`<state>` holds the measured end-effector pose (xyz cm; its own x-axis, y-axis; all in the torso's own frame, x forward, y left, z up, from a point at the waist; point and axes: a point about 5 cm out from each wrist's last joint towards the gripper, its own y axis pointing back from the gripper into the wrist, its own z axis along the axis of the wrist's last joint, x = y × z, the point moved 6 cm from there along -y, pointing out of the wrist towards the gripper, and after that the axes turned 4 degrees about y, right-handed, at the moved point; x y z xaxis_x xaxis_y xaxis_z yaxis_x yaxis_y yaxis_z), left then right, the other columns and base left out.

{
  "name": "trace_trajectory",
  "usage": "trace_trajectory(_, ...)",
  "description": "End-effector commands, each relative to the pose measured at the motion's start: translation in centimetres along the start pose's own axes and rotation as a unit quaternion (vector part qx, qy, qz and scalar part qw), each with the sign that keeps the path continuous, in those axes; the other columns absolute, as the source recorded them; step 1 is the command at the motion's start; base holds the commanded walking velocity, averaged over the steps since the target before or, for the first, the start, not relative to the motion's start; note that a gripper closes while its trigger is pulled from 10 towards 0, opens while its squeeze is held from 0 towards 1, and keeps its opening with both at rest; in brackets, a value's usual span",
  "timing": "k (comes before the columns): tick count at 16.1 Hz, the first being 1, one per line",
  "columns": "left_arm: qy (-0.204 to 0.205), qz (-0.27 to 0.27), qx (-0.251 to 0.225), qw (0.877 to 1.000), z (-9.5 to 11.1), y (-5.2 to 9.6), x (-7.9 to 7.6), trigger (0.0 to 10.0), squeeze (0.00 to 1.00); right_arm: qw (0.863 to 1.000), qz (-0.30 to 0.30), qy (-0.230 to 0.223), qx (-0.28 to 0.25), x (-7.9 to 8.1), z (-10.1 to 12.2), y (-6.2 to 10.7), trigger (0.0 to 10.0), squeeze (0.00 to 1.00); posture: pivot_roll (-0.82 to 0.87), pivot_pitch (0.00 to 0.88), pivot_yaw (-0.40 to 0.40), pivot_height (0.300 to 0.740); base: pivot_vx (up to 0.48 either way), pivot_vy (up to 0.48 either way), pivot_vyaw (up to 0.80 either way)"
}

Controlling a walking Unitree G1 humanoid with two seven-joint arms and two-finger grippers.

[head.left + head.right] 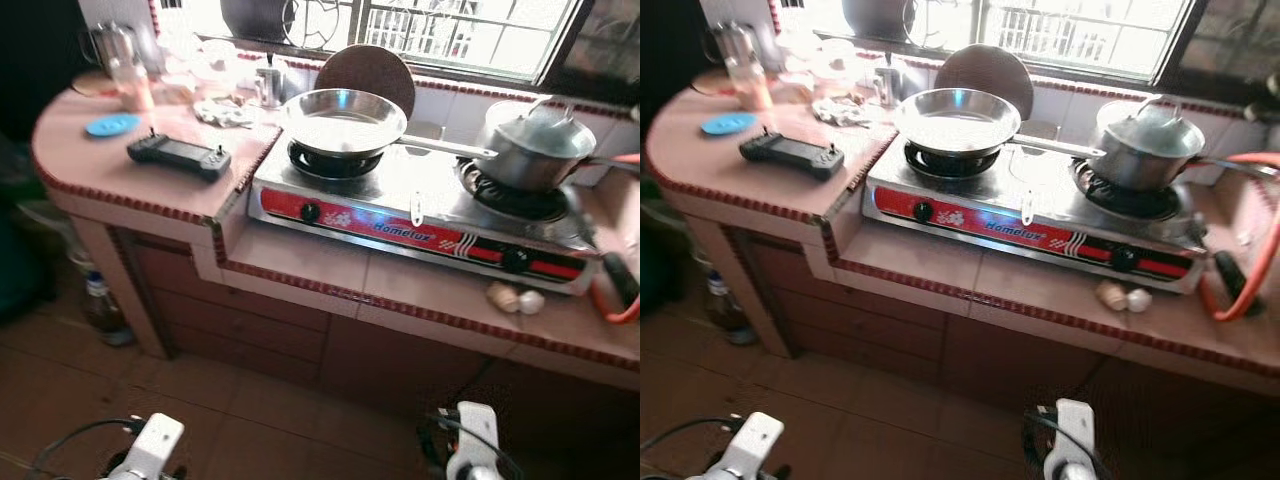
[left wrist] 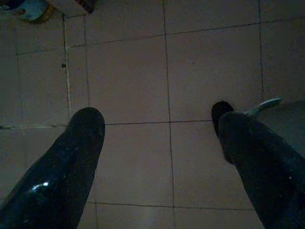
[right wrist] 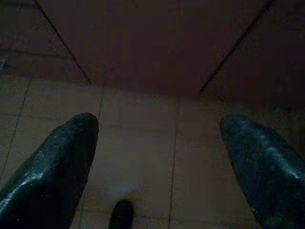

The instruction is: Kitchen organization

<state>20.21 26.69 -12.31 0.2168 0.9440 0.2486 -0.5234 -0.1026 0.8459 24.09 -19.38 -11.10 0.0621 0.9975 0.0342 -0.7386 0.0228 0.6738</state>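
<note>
A two-burner stove (image 1: pixel 420 225) is set on the tiled counter (image 1: pixel 300 270), near the middle of the head views. An empty silver frying pan (image 1: pixel 345 120) is placed on the burner at 9 o'clock on the stove, and its long handle is pointed toward 3 o'clock. A lidded pot (image 1: pixel 535 150) is set on the other burner, at 3 o'clock from the pan. A round brown board (image 1: pixel 365 75) is leaned against the wall just behind the pan, at 12 o'clock.

At 9 o'clock from the stove, a black controller (image 1: pixel 178 156) is laid on the raised part of the counter. A flat blue lid (image 1: pixel 112 125) is seen near it, at about 10 o'clock. Jars and cups are crowded at the back by the window, too blurred to be told apart. Two small pale round things (image 1: pixel 517 298) are seen in front of the stove, at 5 o'clock. An orange hose (image 1: pixel 1250 270) is curved at the far 3 o'clock end.

Both arms are hung low over the floor tiles (image 2: pixel 138 86). The left gripper (image 2: pixel 159 143) is spread wide and nothing is held. The right gripper (image 3: pixel 159 152) is spread wide too, and nothing is held.
</note>
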Motion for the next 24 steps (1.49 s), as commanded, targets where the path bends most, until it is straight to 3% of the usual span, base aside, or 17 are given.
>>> trace_trajectory(1, 0.028, 0.014, -0.009, 0.999, 0.2, 0.0, 0.5, 10.0, 0.0, 1.0, 0.013, 0.016, 0.0, 0.2, 0.4, -0.2, 10.0, 0.0, 0.34, 0.0, -0.166, 0.74, 0.0, 0.0, 0.0)
trace_trajectory(5, 0.053, 0.017, -0.028, 0.998, 1.4, -0.2, 0.1, 10.0, 0.0, 1.0, 0.004, 0.026, -0.005, -0.7, 1.9, -0.6, 10.0, 0.0, 0.35, 0.0, -0.175, 0.74, 0.0, 0.0, 0.0)
trace_trajectory(10, 0.043, -0.012, -0.047, 0.998, 3.1, -0.6, -2.2, 10.0, 0.0, 0.999, -0.019, 0.021, -0.017, -2.1, 2.3, -0.4, 10.0, 0.0, 0.26, 0.0, -0.119, 0.74, 0.0, 0.0, 0.0)
trace_trajectory(11, 0.016, -0.038, -0.053, 0.998, 4.2, -0.7, -4.1, 10.0, 0.0, 0.999, -0.043, 0.008, -0.024, -3.4, 2.0, 0.0, 10.0, 0.0, 0.16, 0.0, -0.062, 0.74, 0.0, 0.0, 0.0)
trace_trajectory(12, 0.004, -0.048, -0.055, 0.997, 4.5, -0.8, -4.8, 10.0, 0.0, 0.998, -0.053, 0.003, -0.027, -3.9, 1.8, 0.2, 10.0, 0.0, 0.15, 0.0, -0.051, 0.74, 0.0, 0.0, 0.0)
trace_trajectory(13, -0.027, -0.072, -0.052, 0.996, 4.9, -0.9, -6.5, 10.0, 0.0, 0.996, -0.083, -0.013, -0.029, -5.3, 1.0, 0.9, 10.0, 0.0, 0.03, 0.0, 0.022, 0.74, 0.0, 0.0, 0.0)
trace_trajectory(14, -0.037, -0.079, -0.05, 0.995, 5.0, -0.9, -7.0, 10.0, 0.0, 0.995, -0.093, -0.017, -0.028, -5.8, 0.7, 1.1, 10.0, 0.0, 0.03, 0.0, 0.022, 0.74, 0.0, 0.0, 0.0)
trace_trajectory(16, -0.121, -0.121, -0.055, 0.984, 5.8, -0.7, -9.8, 10.0, 0.0, 0.99, -0.13, -0.04, -0.032, -7.1, -1.2, 2.4, 10.0, 0.0, -0.09, 0.0, 0.075, 0.74, 0.0, 0.0, 0.0)
trace_trajectory(18, -0.147, -0.13, -0.061, 0.979, 6.6, -0.7, -10.8, 10.0, 0.0, 0.989, -0.142, -0.043, -0.025, -7.5, -2.3, 3.1, 10.0, 0.0, -0.12, 0.0, 0.065, 0.74, 0.0, 0.0, 0.0)
trace_trajectory(20, -0.169, -0.133, -0.073, 0.974, 7.7, -0.6, -11.4, 10.0, 0.0, 0.989, -0.142, -0.038, -0.016, -7.4, -3.3, 3.5, 10.0, 0.0, -0.12, 0.0, 0.026, 0.74, 0.0, 0.0, 0.0)
trace_trajectory(21, -0.167, -0.128, -0.077, 0.975, 8.2, -0.7, -11.0, 10.0, 0.0, 0.993, -0.118, -0.01, -0.012, -6.4, -3.3, 3.2, 10.0, 0.0, -0.12, 0.0, 0.019, 0.74, 0.0, 0.0, 0.0)
trace_trajectory(24, -0.128, -0.11, -0.058, 0.984, 6.9, -0.9, -9.7, 10.0, 0.0, 0.994, -0.104, 0.006, -0.018, -6.2, -2.0, 2.5, 10.0, 0.0, -0.09, 0.0, 0.029, 0.74, 0.0, 0.0, 0.0)
